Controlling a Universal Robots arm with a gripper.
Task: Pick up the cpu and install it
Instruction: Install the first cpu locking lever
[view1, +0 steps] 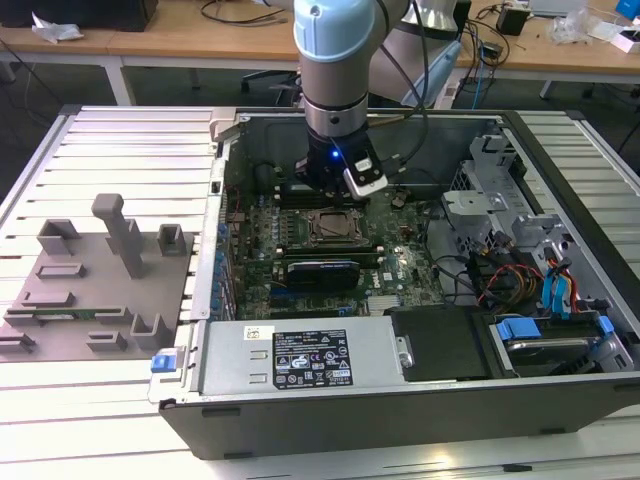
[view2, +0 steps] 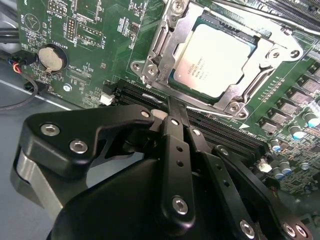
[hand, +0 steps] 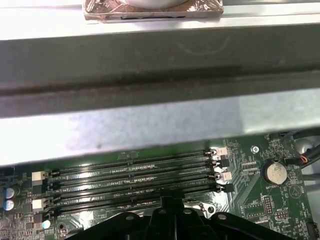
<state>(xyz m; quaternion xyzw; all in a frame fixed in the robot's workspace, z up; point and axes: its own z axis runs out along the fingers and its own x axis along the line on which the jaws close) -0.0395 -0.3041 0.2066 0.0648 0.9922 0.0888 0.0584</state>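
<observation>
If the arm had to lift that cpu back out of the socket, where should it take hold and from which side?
The cpu lies flat in the socket frame, silvery top up, with metal close around its rim. Probably best to come straight down from above and grip two opposite edges of the raised metal top, since no side approach looks free. The gripper sits beside it with its fingers together.
</observation>
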